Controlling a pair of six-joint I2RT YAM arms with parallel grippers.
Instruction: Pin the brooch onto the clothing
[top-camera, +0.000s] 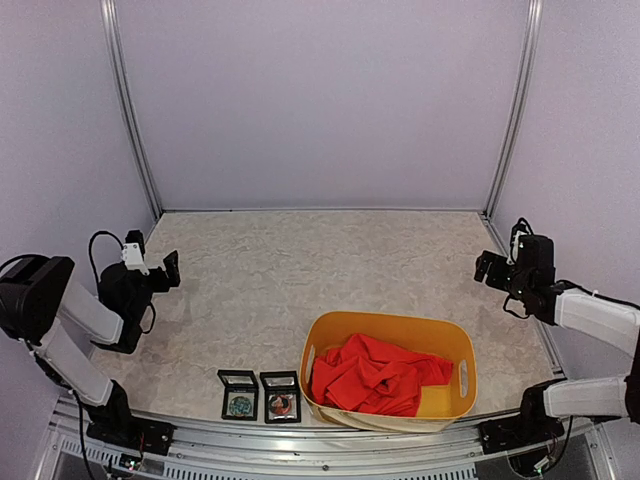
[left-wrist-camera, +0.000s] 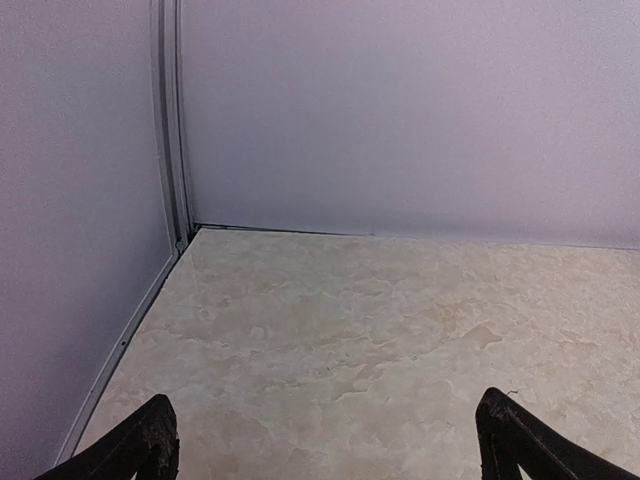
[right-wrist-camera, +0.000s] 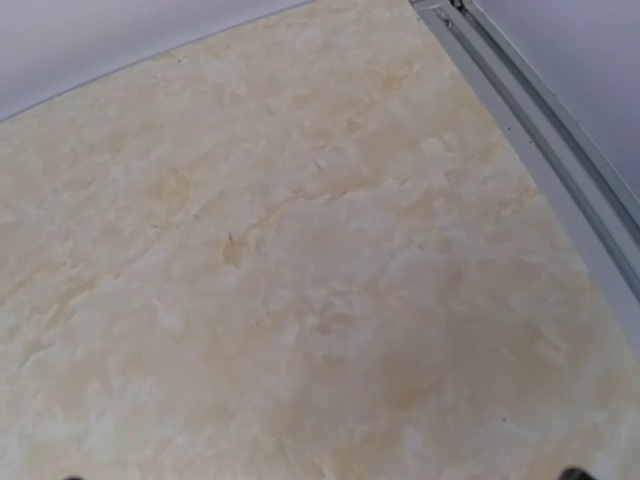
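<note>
The clothing is a red T-shirt lying crumpled inside a yellow basket at the front right. Left of the basket stand two small black open boxes. One holds a greenish brooch, the other a dark red brooch. My left gripper hovers at the table's left side, far from the boxes, open and empty. Its dark fingertips stand wide apart over bare tabletop around the left gripper. My right gripper hovers at the right side, open and empty. Only its tips show at the bottom of the right wrist view.
The marbled beige tabletop is bounded by pale walls and metal corner posts. A metal rail runs along the right edge. The aluminium front rail lies just in front of the boxes and basket.
</note>
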